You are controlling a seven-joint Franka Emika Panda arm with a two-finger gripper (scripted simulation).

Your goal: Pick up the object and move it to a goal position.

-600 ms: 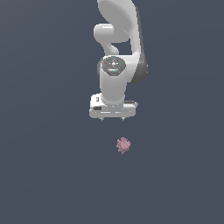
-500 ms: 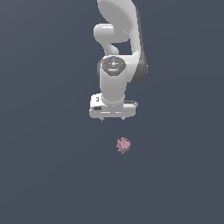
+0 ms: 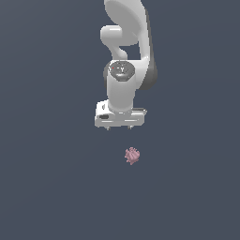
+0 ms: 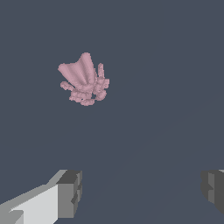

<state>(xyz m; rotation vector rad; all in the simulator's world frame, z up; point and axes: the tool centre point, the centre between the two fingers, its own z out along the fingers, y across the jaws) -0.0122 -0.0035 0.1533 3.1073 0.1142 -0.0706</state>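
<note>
The object point(image 3: 132, 155) is a tiny dusty-pink lumpy blob lying on the dark grey floor, alone and untouched. In the wrist view the object point(image 4: 84, 79) shows a fan-shaped lobe and small knobby spikes. My white gripper point(image 3: 120, 128) hangs above the floor, a short way behind the object and slightly toward the exterior view's left. The gripper point(image 4: 142, 190) is open: its two grey fingertips point(image 4: 70, 192) stand far apart with nothing between them. The object lies ahead of the fingers, outside their gap.
The white arm point(image 3: 126, 56) rises behind the gripper toward the top of the exterior view. A plain dark grey floor point(image 3: 56, 187) surrounds the object; no goal marker shows.
</note>
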